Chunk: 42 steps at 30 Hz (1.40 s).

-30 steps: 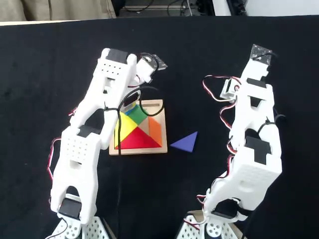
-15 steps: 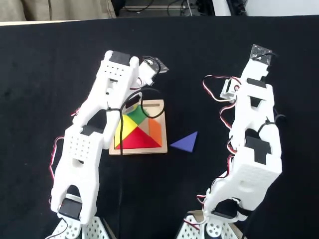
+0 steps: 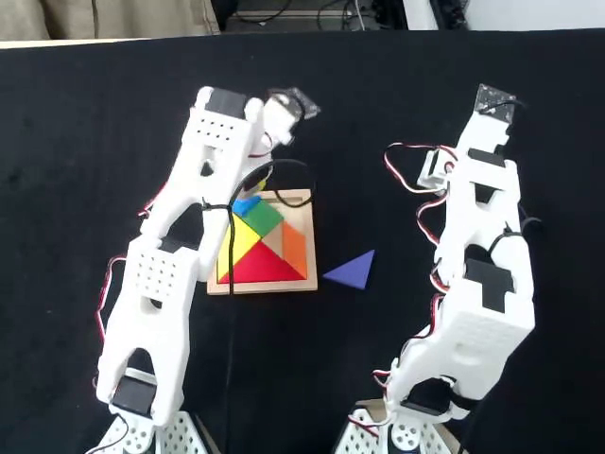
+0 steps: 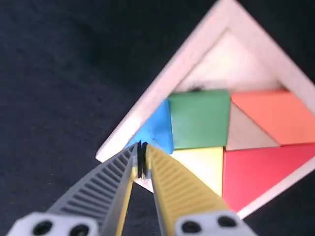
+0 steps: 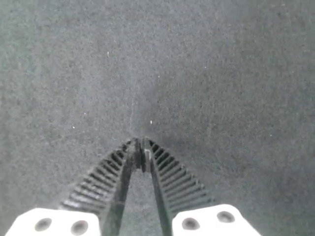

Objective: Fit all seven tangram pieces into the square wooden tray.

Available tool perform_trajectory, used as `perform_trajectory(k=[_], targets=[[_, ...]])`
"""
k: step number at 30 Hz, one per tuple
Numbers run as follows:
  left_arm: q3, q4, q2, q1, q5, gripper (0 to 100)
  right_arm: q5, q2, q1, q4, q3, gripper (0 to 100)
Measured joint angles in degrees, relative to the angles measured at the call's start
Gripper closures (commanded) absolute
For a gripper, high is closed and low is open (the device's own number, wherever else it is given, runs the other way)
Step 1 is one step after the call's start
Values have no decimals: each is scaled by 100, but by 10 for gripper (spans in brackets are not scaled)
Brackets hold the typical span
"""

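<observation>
The square wooden tray (image 3: 261, 288) lies mid-table under my left arm. It holds a blue piece (image 3: 248, 205), a green square (image 3: 266, 217), yellow (image 3: 236, 243), red (image 3: 261, 269), orange (image 3: 295, 246) and a pale wooden triangle (image 3: 275, 240). In the left wrist view my left gripper (image 4: 141, 147) is shut with nothing in it, its tips just over the blue piece (image 4: 157, 127) at the tray rim (image 4: 162, 83). One tray corner (image 4: 231, 64) is bare wood. A purple triangle (image 3: 352, 270) lies on the cloth right of the tray. My right gripper (image 5: 141, 143) is shut over bare black cloth.
The table is covered in black cloth. The right arm (image 3: 480, 246) stretches along the right side, well clear of the purple triangle. Cables (image 3: 411, 165) hang off both arms. There is open cloth left of the tray and at the far side.
My left arm's wrist has drawn back a little toward the far side, uncovering more of the blue piece in the tray. The right arm and the purple triangle have not moved.
</observation>
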<state>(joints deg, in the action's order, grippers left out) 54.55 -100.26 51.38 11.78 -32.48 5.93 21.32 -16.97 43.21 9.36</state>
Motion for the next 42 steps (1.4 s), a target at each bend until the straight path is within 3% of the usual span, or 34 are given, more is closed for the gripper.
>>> perform_trajectory(k=[15,22,35,42], targets=[[580,9,545,1292,668,958,0,0,0,0,0,987],[607,114,1055,1222,668,958,0,0,0,0,0,987],[615,35,589,897,668,958,0,0,0,0,0,987],[589,-18,-484,897,1512,958,0,0,0,0,0,988]])
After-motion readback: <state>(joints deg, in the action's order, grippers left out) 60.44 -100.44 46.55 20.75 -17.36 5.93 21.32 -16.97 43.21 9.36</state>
